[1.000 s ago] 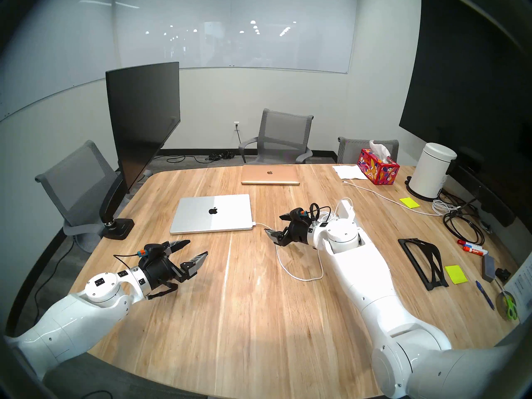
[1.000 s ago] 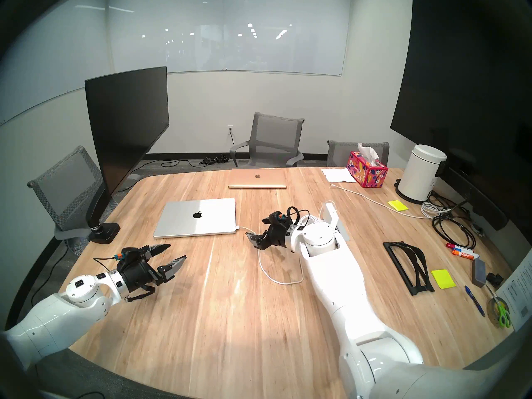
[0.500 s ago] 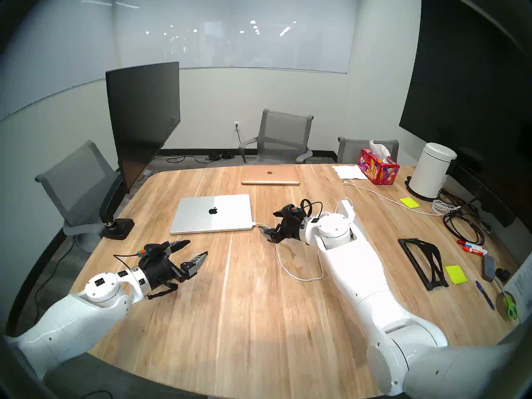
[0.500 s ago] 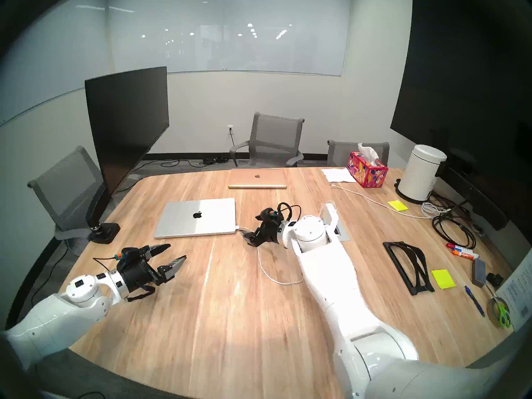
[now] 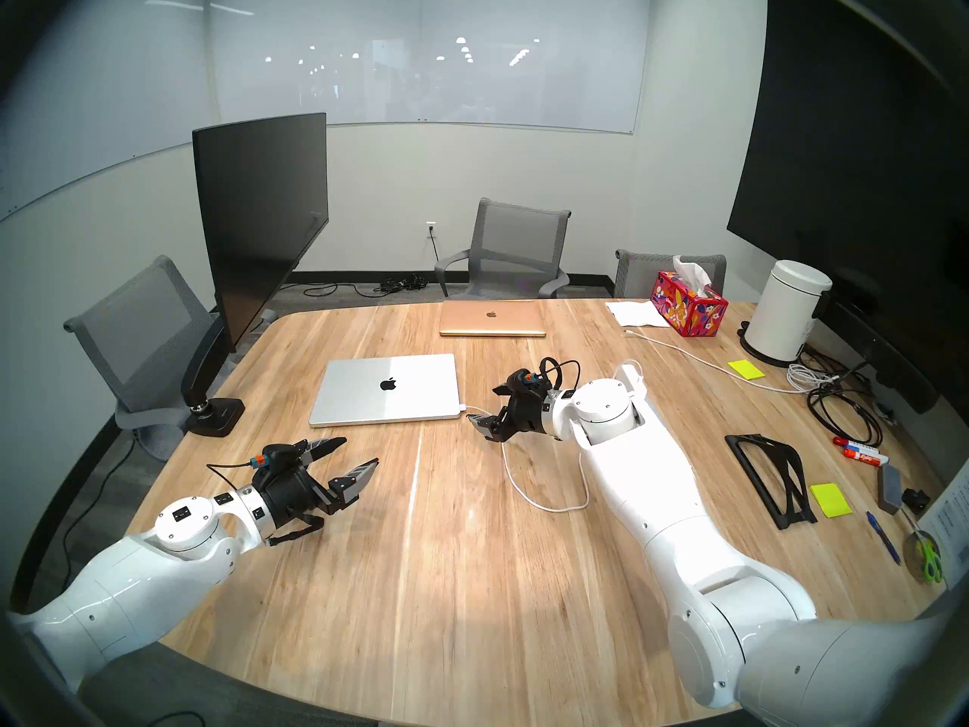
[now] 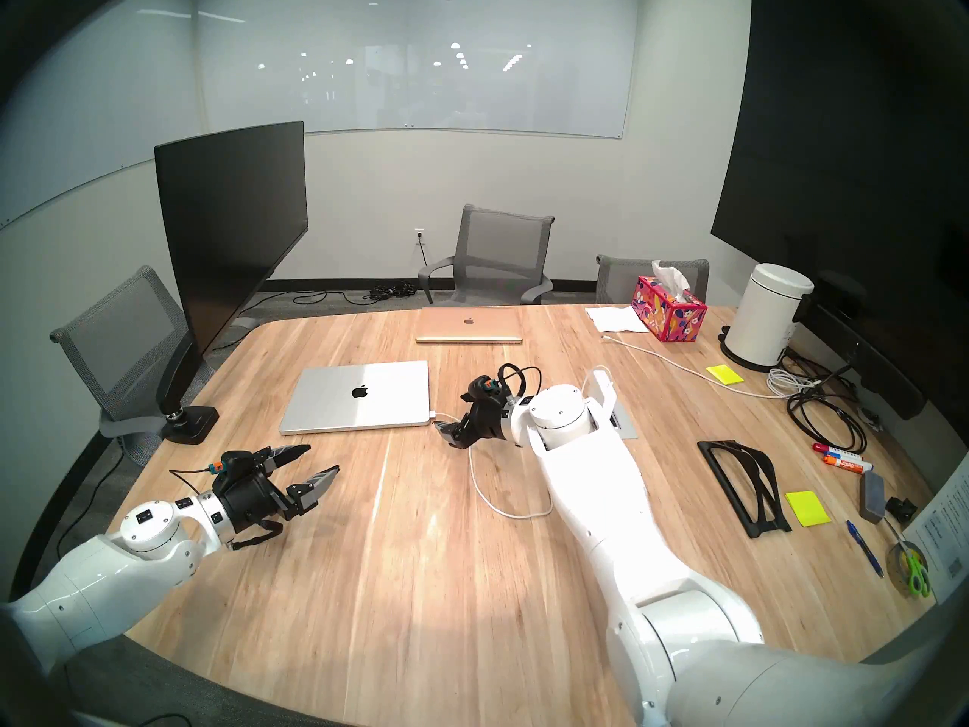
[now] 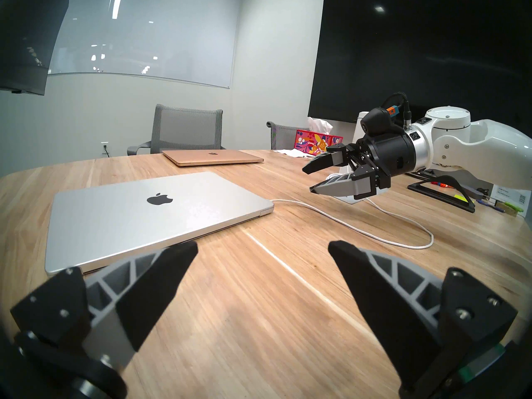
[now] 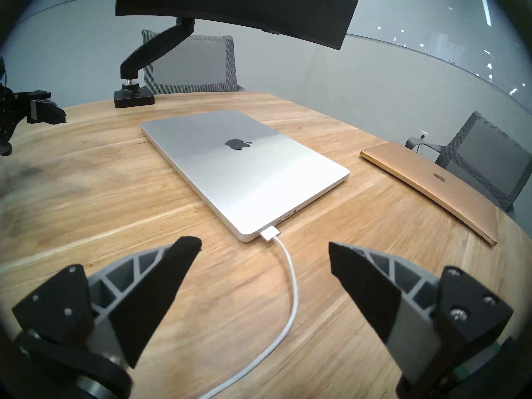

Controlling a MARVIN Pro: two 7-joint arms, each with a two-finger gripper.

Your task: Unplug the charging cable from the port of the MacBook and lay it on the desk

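The silver MacBook (image 5: 388, 390) lies closed on the wood-grain desk (image 5: 445, 553). The white charging cable (image 5: 511, 474) is plugged into the MacBook's right edge by its plug (image 8: 270, 234). It loops over the desk to the white power brick (image 5: 632, 382) behind my right wrist. My right gripper (image 5: 483, 405) is open and hovers just right of the plug, its fingers spread either side of the cable (image 8: 290, 277). My left gripper (image 5: 361, 450) is open and empty, in front of the MacBook's near edge (image 7: 149, 211). The port itself is hidden by the plug.
A gold laptop (image 5: 492, 317) lies at the far edge. A monitor on an arm (image 5: 262, 212) stands at the left. At the right are a tissue box (image 5: 688, 303), a white canister (image 5: 786, 311), black cords (image 5: 839, 411), a coiled white cord (image 5: 805, 377) and a black stand (image 5: 771, 474).
My right gripper has moved left, closer to the plug at the MacBook's edge, staying open. The left arm and the cable have not moved.
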